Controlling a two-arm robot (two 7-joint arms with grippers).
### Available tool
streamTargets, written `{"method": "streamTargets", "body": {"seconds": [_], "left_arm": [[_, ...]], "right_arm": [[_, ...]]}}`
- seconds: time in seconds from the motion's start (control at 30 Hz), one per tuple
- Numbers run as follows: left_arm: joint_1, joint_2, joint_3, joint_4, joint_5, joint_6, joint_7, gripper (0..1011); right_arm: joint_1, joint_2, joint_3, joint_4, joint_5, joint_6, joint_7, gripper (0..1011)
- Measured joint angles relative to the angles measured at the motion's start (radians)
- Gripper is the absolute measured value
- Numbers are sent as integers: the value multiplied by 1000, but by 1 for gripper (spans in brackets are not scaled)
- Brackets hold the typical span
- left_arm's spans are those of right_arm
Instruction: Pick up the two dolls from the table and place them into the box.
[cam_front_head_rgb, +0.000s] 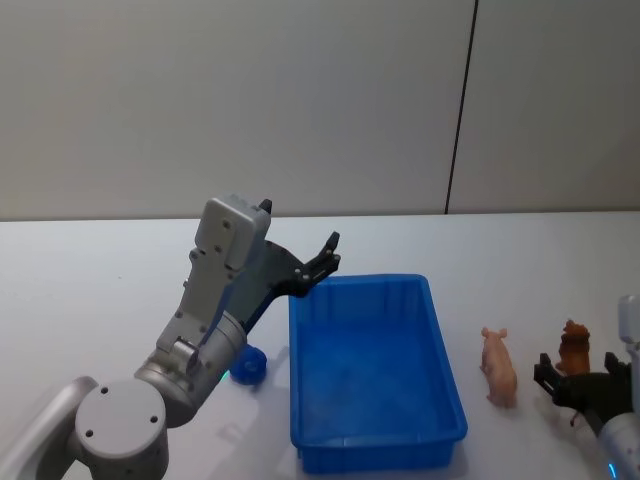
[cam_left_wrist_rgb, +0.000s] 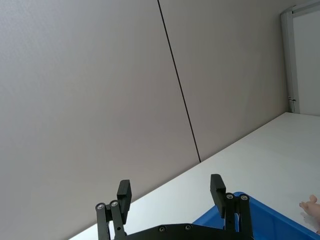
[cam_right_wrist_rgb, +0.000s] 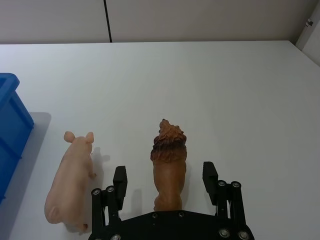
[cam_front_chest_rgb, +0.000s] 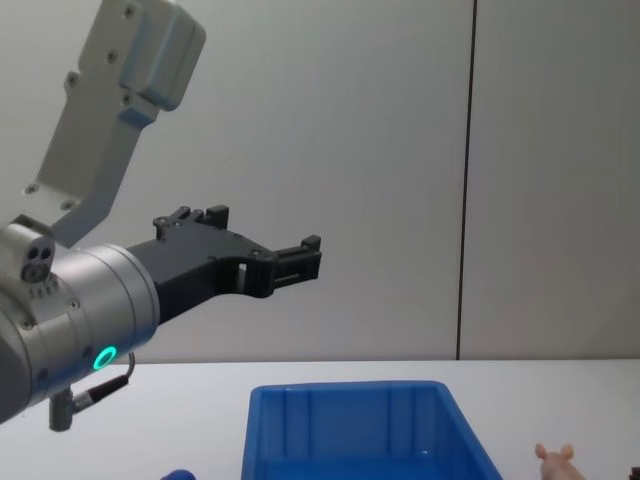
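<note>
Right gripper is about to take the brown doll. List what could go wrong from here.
1. The right gripper has its jaws open around the rear end of the lion doll, not its middle; the doll may pivot or slip when lifted.
2. The pig doll is close beside one jaw, which could knock it.
3. The left gripper, open, hovers over a far corner of the blue bin and may crowd the drop.

There are two dolls, one pink doll and one brown doll, one box, one blue lump, one table, and two grippers, the left gripper and the right gripper.
</note>
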Motion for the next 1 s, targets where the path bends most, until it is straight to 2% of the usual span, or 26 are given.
{"method": "streamTargets", "body": {"seconds": [0.37,0.57,0.63,0.67,0.77,1.0], "left_arm": [[0,0,0,0,0,0,0,1001],[0,0,0,0,0,0,0,1001],[0,0,0,0,0,0,0,1001],[0,0,0,0,0,0,0,1001],[0,0,0,0,0,0,0,1001],[0,0,0,0,0,0,0,1001]], "right_arm": [[10,-10,-3,15,-5,0,-6,650],[13,-13,-4,19,-6,0,-7,446],[13,-14,-4,20,-6,0,-7,417],[14,-14,-4,20,-6,0,-8,356],[14,-15,-4,22,-7,0,-8,319],[15,-16,-5,23,-8,0,-8,315]]}}
